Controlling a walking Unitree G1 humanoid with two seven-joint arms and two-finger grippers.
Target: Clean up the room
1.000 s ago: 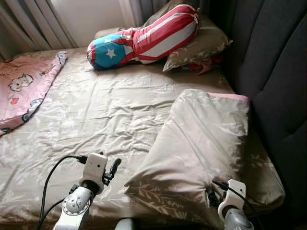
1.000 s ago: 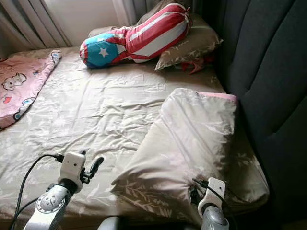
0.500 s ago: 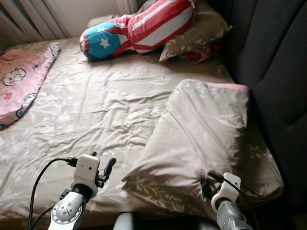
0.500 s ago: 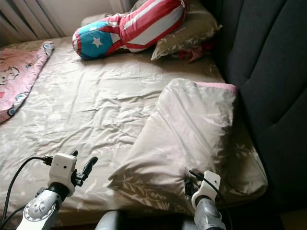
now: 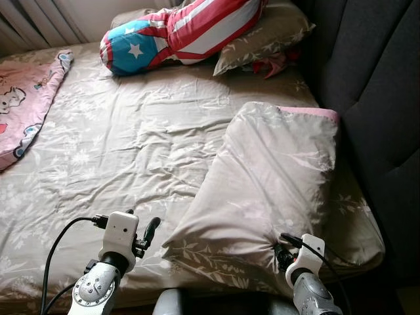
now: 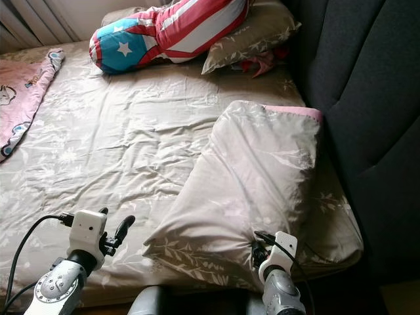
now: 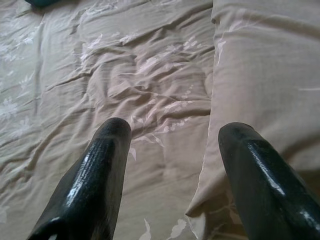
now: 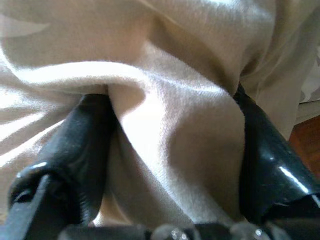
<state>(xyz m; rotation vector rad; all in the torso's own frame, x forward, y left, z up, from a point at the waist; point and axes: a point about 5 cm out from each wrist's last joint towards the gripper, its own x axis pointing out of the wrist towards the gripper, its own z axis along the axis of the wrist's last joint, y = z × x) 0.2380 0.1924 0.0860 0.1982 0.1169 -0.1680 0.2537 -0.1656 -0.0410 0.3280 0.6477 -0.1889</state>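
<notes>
Beige pillow (image 5: 275, 184) with pale leaf print and pink edge, on matching beige floral bedsheet (image 5: 125, 144); red-white striped bolster (image 5: 184, 29) with blue, white-starred end; pink cartoon-print blanket (image 5: 23, 98); dark grey headboard (image 5: 374, 85); black fingers (image 7: 95, 175) on the left gripper (image 7: 172, 175).

The pillow (image 5: 275, 184) is soft cloth with a slight sheen and a pale leaf print, lying on a creased sheet (image 5: 131, 144) of the same cloth, beside a matt dark padded headboard (image 5: 374, 85), and the fingers (image 7: 95, 185) over the sheet are glossy black plastic.
</notes>
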